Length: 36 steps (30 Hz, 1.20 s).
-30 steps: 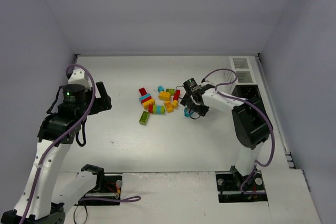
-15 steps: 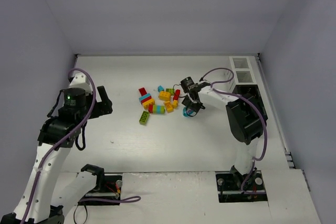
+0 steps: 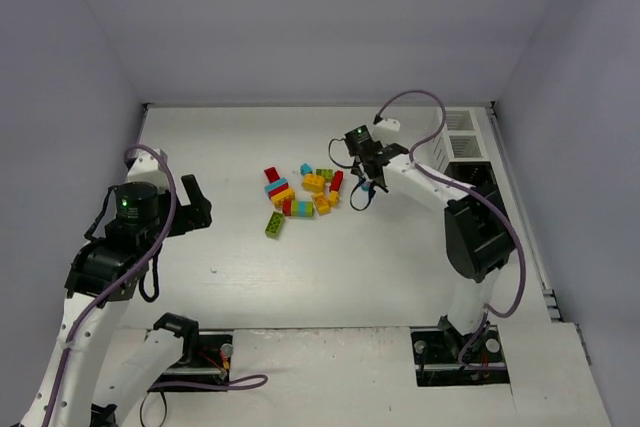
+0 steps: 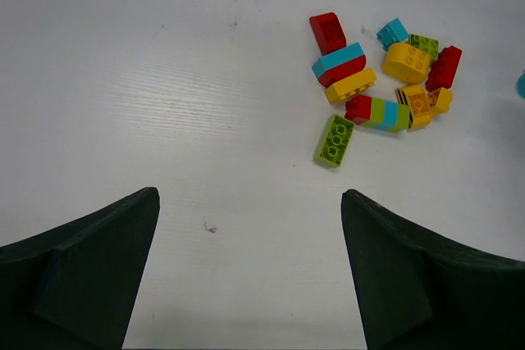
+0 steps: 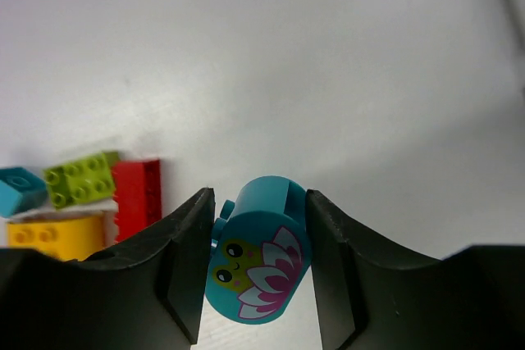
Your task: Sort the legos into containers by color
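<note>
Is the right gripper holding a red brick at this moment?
No, the right gripper is closed on the cyan oval piece with a printed flower; the red brick lies free to its left.

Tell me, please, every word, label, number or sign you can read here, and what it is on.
No readable text anywhere.
The oval piece in the right gripper carries only a printed face and flower, no letters.
The striped brick shows only black bars, no characters.
</note>
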{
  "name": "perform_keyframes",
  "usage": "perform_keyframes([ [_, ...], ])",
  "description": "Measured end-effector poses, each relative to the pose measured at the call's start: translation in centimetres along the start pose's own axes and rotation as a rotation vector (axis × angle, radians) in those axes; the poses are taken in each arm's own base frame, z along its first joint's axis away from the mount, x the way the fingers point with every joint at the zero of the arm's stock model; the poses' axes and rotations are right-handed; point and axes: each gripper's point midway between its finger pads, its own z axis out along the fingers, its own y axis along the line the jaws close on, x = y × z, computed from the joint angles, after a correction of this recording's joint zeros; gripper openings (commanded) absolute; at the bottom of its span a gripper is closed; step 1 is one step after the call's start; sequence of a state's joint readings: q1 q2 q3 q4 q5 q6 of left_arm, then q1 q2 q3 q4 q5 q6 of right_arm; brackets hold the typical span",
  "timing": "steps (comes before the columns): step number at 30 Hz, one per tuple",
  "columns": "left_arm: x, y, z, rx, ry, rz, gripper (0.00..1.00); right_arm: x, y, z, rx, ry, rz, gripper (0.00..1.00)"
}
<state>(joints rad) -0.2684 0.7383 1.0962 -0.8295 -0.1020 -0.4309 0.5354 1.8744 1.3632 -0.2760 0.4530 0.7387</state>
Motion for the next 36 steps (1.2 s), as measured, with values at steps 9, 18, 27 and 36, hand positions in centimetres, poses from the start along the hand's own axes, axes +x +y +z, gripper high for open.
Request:
perform_keyframes([
  [9, -0.8, -0.2, 1.0, -0.009, -0.030, -0.009, 0.85, -19.3, -4.6, -3.7, -0.069, -0.505, 0.007, 0.00],
  [18, -1.9, -1.1, 4.1, -0.014, -0.044, -0.046, 0.85, -26.6, -12.9, 0.7, 0.029, -0.655, -0.059, 0.00],
  [27, -1.8, -2.0, 7.9, -0.029, -0.001, -0.048, 0.85, -27.5, -16.5, 6.5, 0.047, -0.605, -0.146, 0.01],
  [36, -2.0, -2.9, 10.2, -0.022, 0.032, -0.043, 0.85, -27.7, -16.5, 8.0, -0.022, -0.593, -0.160, 0.12],
])
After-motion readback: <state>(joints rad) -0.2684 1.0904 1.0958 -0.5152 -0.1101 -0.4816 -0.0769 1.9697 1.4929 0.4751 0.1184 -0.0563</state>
